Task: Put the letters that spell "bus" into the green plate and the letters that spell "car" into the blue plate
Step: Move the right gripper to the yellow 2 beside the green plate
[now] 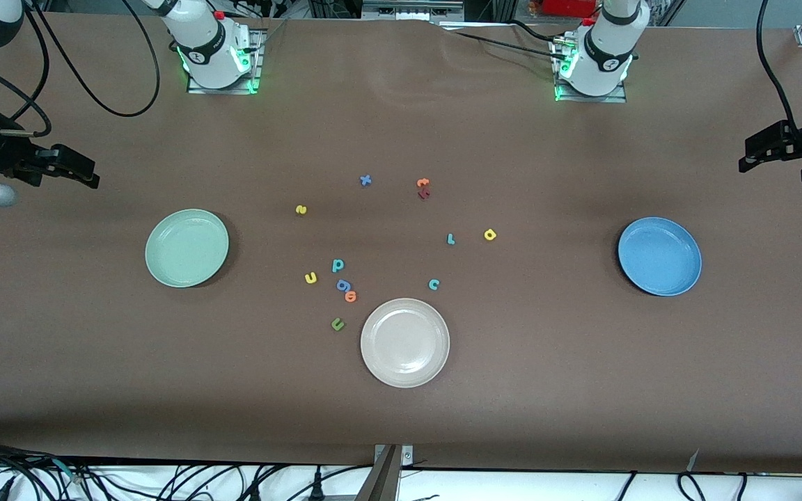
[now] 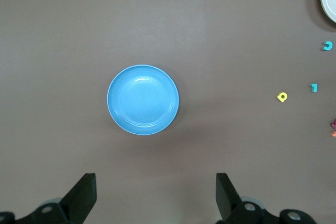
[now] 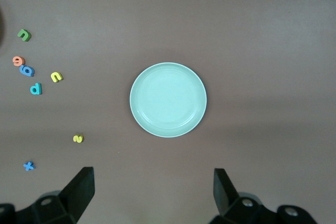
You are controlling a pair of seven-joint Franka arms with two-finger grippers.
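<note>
Both sets of jaws are standing spread wide and gripping nothing. The left gripper [image 2: 156,198] is hanging high at the left arm's end of the table [image 1: 401,417], above the blue plate [image 1: 659,256]; the right gripper [image 3: 153,198] is hanging at the right arm's end, above the green plate [image 1: 187,248]. Both plates are sitting with nothing in them.

All the letters are lying loose on the table between the two plates. The teal "b" [image 1: 337,265] is resting just beside the yellow "u" [image 1: 310,278], with the yellow "s" [image 1: 301,209] lying farther from the front camera than both. The teal "c" [image 1: 434,284] is lying near the beige-white plate [image 1: 405,342]; the teal "r" [image 1: 450,239] and the yellow "a" [image 1: 489,235] are sitting farther from the camera than the "c", toward the blue plate. A blue "g" [image 1: 343,284] and an orange "e" [image 1: 351,296] are touching each other, and a green "u" [image 1: 337,323] is lying nearer the camera. A blue "x" [image 1: 365,181] and an orange and red pair [image 1: 423,188] are lying farthest from the camera.
</note>
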